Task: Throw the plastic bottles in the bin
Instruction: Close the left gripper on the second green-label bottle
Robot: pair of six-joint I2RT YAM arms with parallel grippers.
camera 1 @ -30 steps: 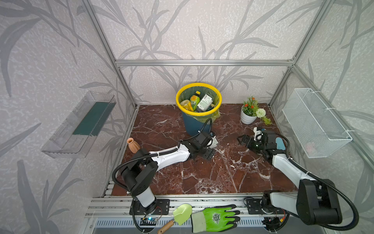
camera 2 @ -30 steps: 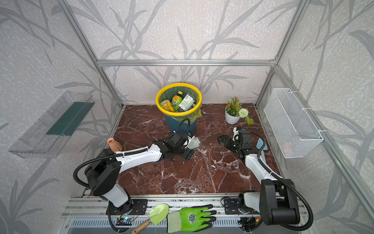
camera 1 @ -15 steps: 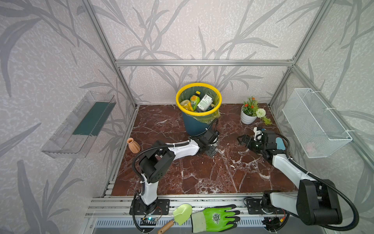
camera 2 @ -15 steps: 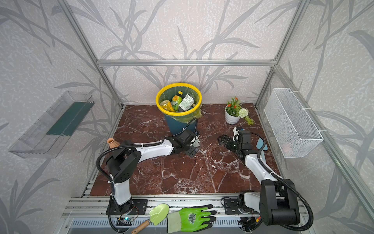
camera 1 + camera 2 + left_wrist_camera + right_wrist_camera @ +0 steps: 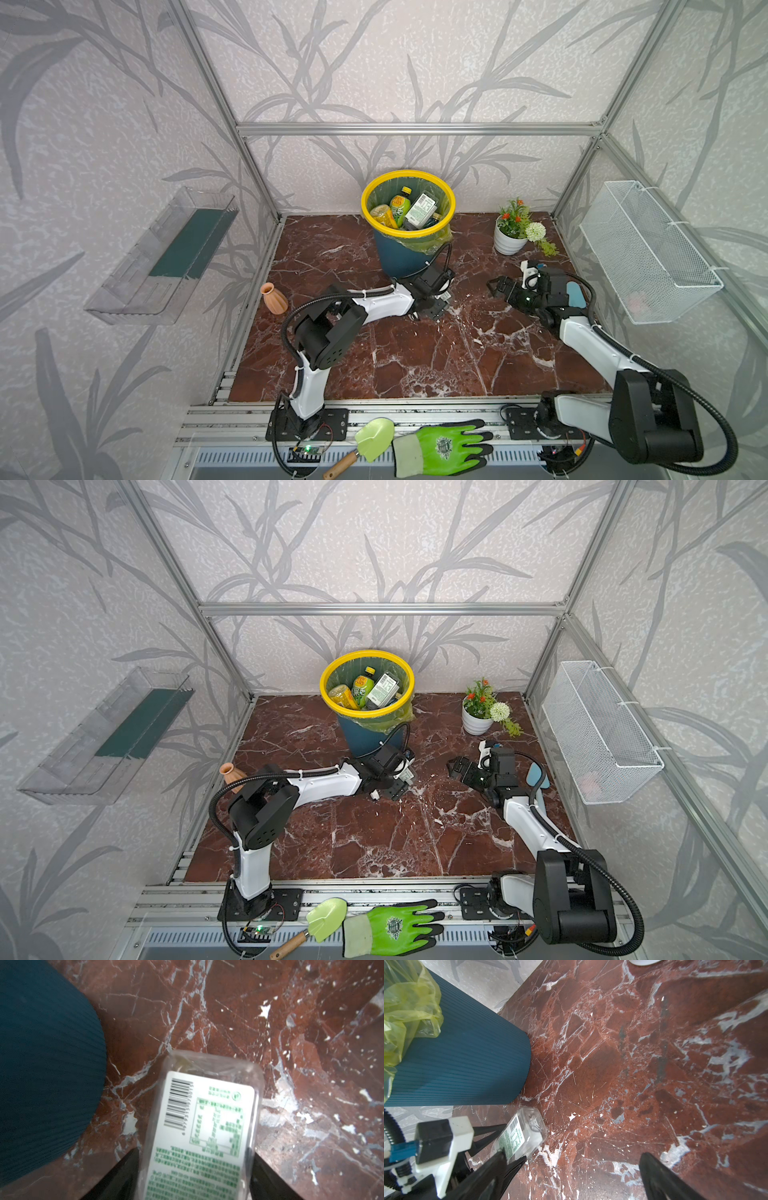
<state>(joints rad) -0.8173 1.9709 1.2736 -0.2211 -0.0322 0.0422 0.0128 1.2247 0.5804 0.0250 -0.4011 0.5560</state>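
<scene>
The left hand (image 5: 195, 1152) is closing on a flat clear bottle (image 5: 205, 1118) with a white label. One finger sits by each long edge, and the bottle's base juts out past the fingertips. The view is blurred, so I cannot be sure whether the fingers touch it yet. The bin (image 5: 45, 1064) stands just beside this hand, its dark ribbed wall close to one finger. Its yellow rim (image 5: 407, 174) is well above the hand, and several bottles (image 5: 401, 205) already lie inside. The right hand (image 5: 500, 286) hangs near the tabletop with its fingers spread wide and nothing between them, well apart from the left hand. The step in hand looks like gripping this bottle to lift it over the rim. To do it well, I would first check the squeeze, because thin clear plastic is slick and may buckle or twist out. Then raise the hand straight up, keeping it off the wall beside it. It should also clear the yellow liner bag (image 5: 409, 1001) that droops over the rim on the hand's side. Let go only once the bottle is fully over the opening.
</scene>
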